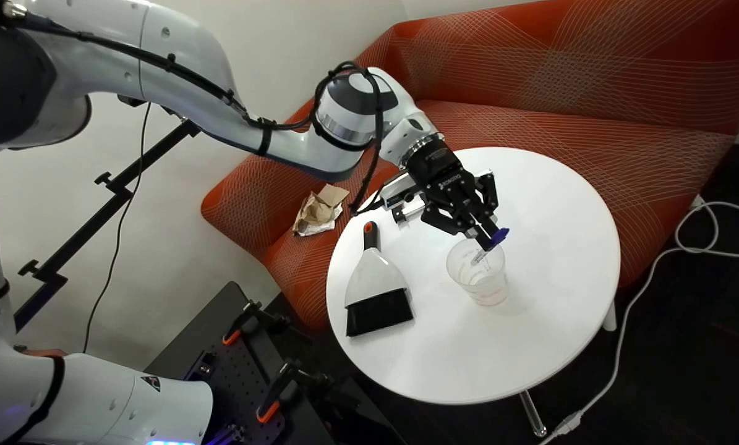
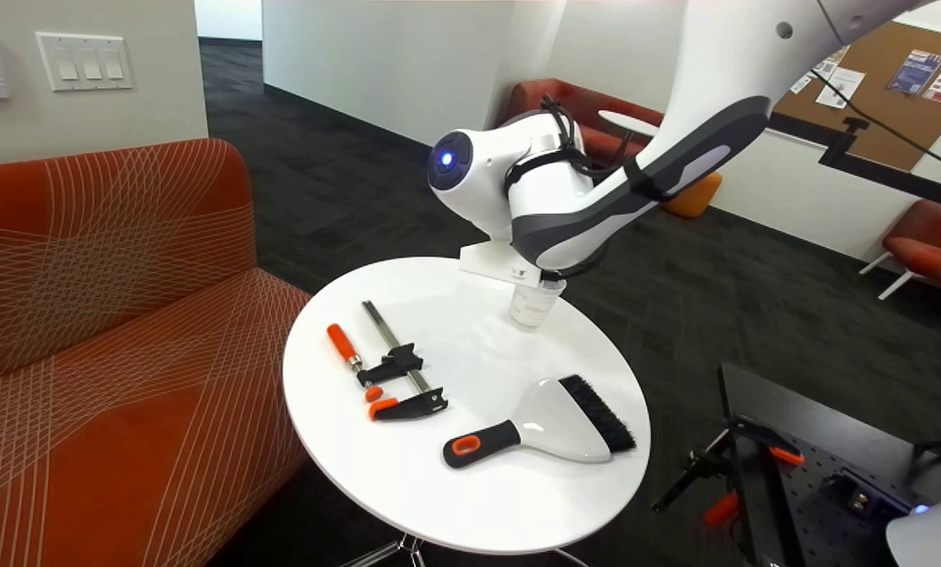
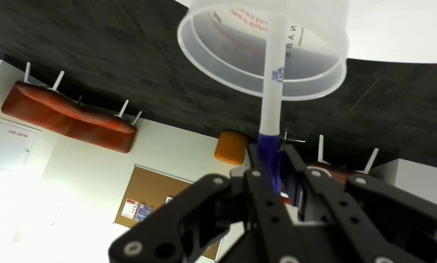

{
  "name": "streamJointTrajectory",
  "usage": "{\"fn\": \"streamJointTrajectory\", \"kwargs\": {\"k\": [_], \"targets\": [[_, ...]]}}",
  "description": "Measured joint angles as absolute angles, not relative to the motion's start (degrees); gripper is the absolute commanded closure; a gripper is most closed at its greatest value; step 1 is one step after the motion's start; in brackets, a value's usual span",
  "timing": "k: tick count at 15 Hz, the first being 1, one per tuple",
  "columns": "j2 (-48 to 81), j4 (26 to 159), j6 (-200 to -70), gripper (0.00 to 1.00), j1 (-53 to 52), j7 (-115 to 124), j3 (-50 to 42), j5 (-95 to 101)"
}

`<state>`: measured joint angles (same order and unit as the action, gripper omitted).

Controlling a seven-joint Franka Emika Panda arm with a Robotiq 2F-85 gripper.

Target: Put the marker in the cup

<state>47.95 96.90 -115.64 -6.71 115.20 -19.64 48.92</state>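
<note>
1. In an exterior view, the table (image 1: 555, 346) is open from 1 round to 7 o'clock; a hand could reach the cup (image 1: 486, 290), near its centre, that way.
2. Above the cup, the arm (image 1: 187, 46) and gripper (image 1: 485, 237) block 11 o'clock.
3. The brush (image 1: 375, 276) lies flat at 9 o'clock.
4. Beyond the table's edge, the sofa (image 1: 561, 80) bars 10 to 2 o'clock.
5. In an exterior view, the clamp (image 2: 401, 361) lies at 10 o'clock, with narrow room between it and the brush.
6. In the wrist view, the marker (image 3: 272, 95) crosses the cup's rim at 6 o'clock; the mouth has room towards 9 and 3.
</note>
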Motion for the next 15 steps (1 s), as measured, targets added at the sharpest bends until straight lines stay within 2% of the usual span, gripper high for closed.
{"fn": "streamJointTrajectory", "kwargs": {"k": [1, 2, 4, 9, 11, 15], "targets": [[48.09, 96.89, -115.46, 0.57, -6.58, 115.2, -19.34, 48.93], [48.23, 96.89, -115.36, 0.56, -6.44, 115.2, -19.04, 48.99], [48.54, 96.89, -115.13, 0.43, -6.37, 115.2, -18.64, 49.13], [48.46, 96.73, -114.79, 0.04, -6.4, 116.23, -18.43, 49.65], [47.71, 96.74, -114.77, 0.0, -6.39, 117.75, -18.44, 50.76], [44.45, 96.99, -114.65, 0.0, -6.07, 119.43, -18.46, 52.39]]}}
